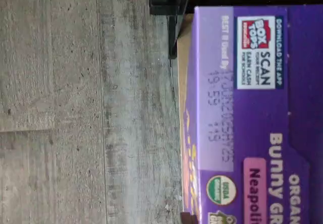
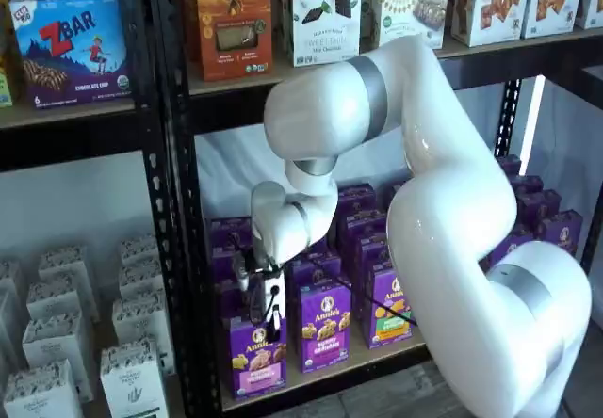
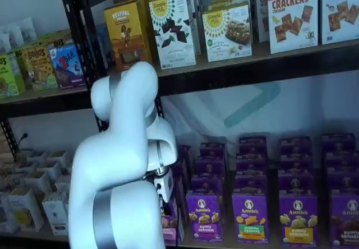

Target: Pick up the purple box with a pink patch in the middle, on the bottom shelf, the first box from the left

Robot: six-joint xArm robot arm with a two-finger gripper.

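The purple box (image 2: 256, 360) stands upright at the left end of the bottom shelf (image 2: 369, 361), with a rabbit logo and a pink band on its front. My gripper (image 2: 272, 322) reaches down from the white wrist, and its black fingers are closed on the box's top edge. In the wrist view the purple box (image 1: 252, 133) fills one side close up, showing its printed top flap and a pink patch. In a shelf view the arm hides most of the purple box (image 3: 170, 227), and the gripper (image 3: 166, 199) shows just above it.
More purple cartons stand right beside it, one with a violet band (image 2: 325, 329) and one with a green band (image 2: 388, 307). A black perforated upright (image 2: 184, 249) rises close on the left, with white cartons (image 2: 132, 380) beyond. Grey plank floor (image 1: 75, 108) lies below the shelf.
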